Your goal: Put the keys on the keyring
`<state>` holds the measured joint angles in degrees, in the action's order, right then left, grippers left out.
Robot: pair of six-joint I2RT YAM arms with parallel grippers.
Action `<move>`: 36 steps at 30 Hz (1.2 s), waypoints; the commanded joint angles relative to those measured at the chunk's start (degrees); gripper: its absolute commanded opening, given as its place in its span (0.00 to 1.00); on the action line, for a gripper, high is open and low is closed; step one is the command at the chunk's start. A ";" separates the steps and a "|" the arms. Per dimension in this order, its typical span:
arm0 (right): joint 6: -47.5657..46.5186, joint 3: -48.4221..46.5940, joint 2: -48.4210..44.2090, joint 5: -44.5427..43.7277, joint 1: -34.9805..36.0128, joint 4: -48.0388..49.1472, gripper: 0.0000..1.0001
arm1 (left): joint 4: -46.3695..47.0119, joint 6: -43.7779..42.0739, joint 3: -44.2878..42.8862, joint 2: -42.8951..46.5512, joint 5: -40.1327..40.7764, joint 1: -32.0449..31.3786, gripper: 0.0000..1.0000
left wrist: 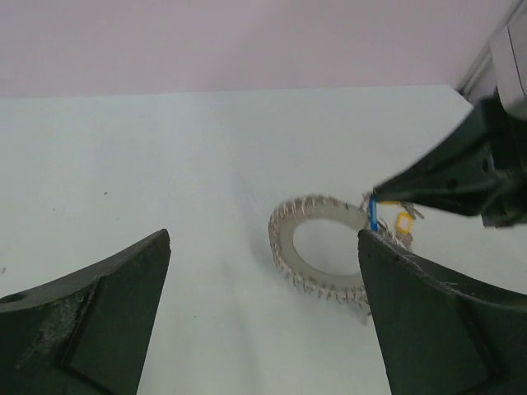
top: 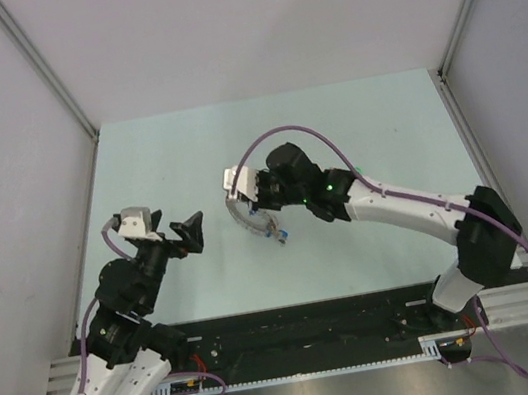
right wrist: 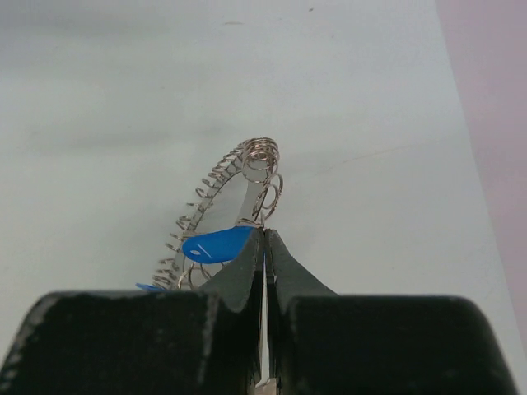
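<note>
Above the pale surface (top: pixel 356 141) the keyring (top: pixel 244 217) hangs a little to the 9 o'clock side of the middle in the top view, tipped up on edge rather than lying flat. The right hand (top: pixel 269 225) reaches it from the 3 o'clock side. In the right wrist view the right hand (right wrist: pixel 263 247) has its jaws pressed together at the rim of the keyring (right wrist: pixel 262 156), right where the flat band and one wire loop meet the tips. As far as that view shows, it is the rim that is pinched. A blue key (right wrist: pixel 216 244) lies against the tips on their 9 o'clock side, touching the ring's coils. From above, the blue key (top: pixel 281 238) shows at the ring's 5 o'clock end. The left hand (top: pixel 192 232) hangs at the ring's 9 o'clock, apart from it, with its jaws spread wide and nothing between them. In the left wrist view the left hand (left wrist: pixel 263 247) frames the keyring (left wrist: pixel 282 243), whose 3 o'clock part is hidden behind one finger. There the blue key (left wrist: pixel 373 216) hangs edge-on just under the tip of the right hand (left wrist: pixel 461 173), at the ring's 2 o'clock. A yellow key (left wrist: pixel 402 222) shows just beyond it, and other keys there are too small to tell apart.
</note>
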<state>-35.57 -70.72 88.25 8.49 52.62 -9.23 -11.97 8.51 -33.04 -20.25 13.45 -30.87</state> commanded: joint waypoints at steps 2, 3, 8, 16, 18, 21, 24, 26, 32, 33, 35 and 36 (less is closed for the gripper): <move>-1.86 -14.60 9.65 1.17 -3.22 8.00 0.00 | -1.39 -0.34 1.66 3.55 7.20 0.46 1.00; -2.22 -16.97 11.32 1.35 -3.84 7.66 0.00 | -1.57 -0.34 1.66 4.33 7.72 0.46 1.00; -3.28 -28.06 22.12 2.66 -4.45 5.02 0.00 | -1.83 -0.16 1.92 6.36 9.83 0.55 1.00; 3.57 -18.95 23.47 5.13 -3.32 8.61 0.00 | -1.75 0.10 2.71 10.75 14.84 1.43 1.00; 5.68 -13.85 21.89 4.78 -2.79 8.62 0.00 | -1.39 0.10 2.89 12.07 15.64 1.87 1.00; 8.83 -9.36 20.74 3.55 -1.73 8.62 0.00 | -1.48 0.45 2.89 12.87 15.81 3.01 1.00; 13.23 -6.64 20.21 3.72 -0.68 7.48 0.01 | -1.57 0.80 2.63 13.04 15.12 4.24 1.00; 15.52 -4.96 19.68 3.64 0.02 8.44 0.05 | -1.74 0.89 2.54 13.22 14.85 5.12 1.00; 25.02 -1.00 16.61 2.23 0.12 12.40 0.29 | -2.45 1.07 2.36 13.83 15.02 5.74 1.00; 25.81 -0.74 16.17 1.88 0.03 12.57 0.40 | -2.45 1.15 2.28 13.83 15.11 5.74 1.00; 28.09 -0.74 14.51 1.35 -0.85 12.66 0.54 | -2.80 1.24 2.10 13.66 15.37 5.74 1.00; 28.80 -0.74 13.80 1.44 -1.38 12.75 0.61 | -2.89 1.24 2.01 13.57 15.46 5.74 1.00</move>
<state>-13.32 -71.31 107.46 11.20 52.86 -1.15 -14.76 8.51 -30.37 -6.96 26.50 -25.74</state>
